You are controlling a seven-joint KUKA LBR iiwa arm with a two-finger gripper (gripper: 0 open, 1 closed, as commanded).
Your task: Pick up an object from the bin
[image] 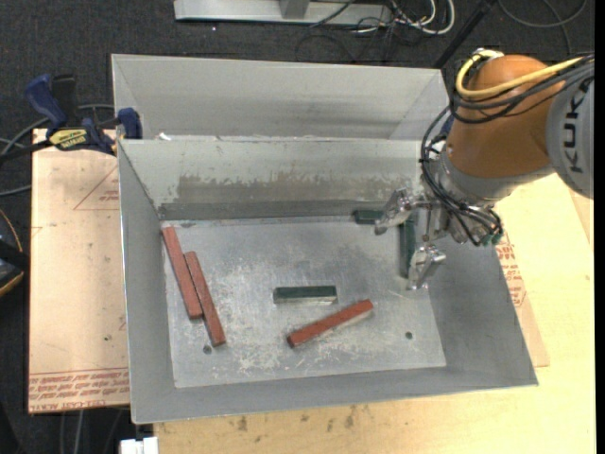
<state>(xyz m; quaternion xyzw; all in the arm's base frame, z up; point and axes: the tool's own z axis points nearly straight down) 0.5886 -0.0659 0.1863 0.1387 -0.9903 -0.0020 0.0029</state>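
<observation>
**Gripper sits right of the green bar, with nothing clearly in hold**

Take the green bar (304, 294) in the middle of the bin (284, 93) floor as your reference. It lies flat, its long axis running across the view from left to right. Your gripper (419, 270) hangs well to the right of it and a little farther back, near the floor's right edge, so the bar's right end is the end nearest you.

Whether the gripper is open or closed cannot be told from here. A dark green strip (405, 244) stands upright close against it; you cannot tell if that is a held thing or part of the rig.

Just in front of the green bar, and close to it, lies a slanted red-brown bar (330, 323), its right end raised toward the back. Well to the left lies a pair of red-brown bars (192, 285), side by side and touching, running front to back.

For either near bar, you would probably travel left and close across the short width.
</observation>
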